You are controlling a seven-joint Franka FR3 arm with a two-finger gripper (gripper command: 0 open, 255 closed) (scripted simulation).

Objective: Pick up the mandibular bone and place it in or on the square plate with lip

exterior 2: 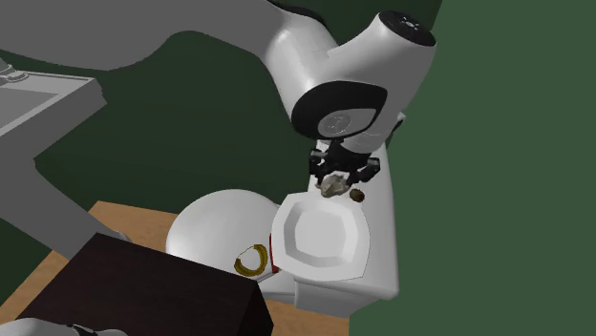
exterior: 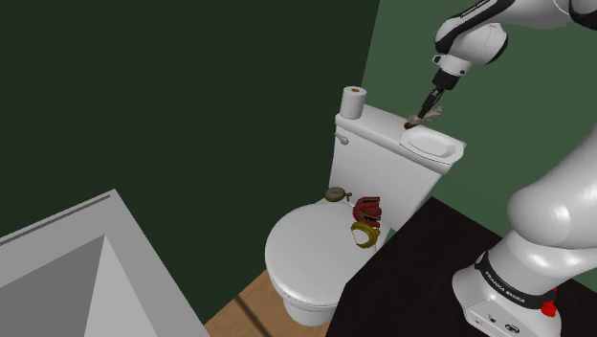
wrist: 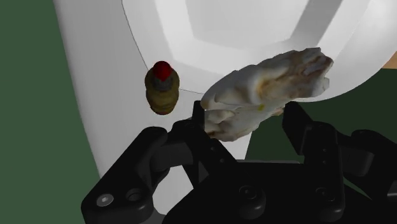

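my fingers [wrist: 298, 127] clasp the mandibular bone [wrist: 267, 89], its long axis crosswise between them. just beyond, the bone overhangs the rim of the square plate [wrist: 254, 25] on the toilet tank [wrist: 89, 70]; the plate's middle lies further in, with a small bottle [wrist: 161, 89] beside it.

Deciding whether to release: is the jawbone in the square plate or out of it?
Out. The jawbone is clasped in the gripper, in the air by the white square plate's rim; the plate is bare.
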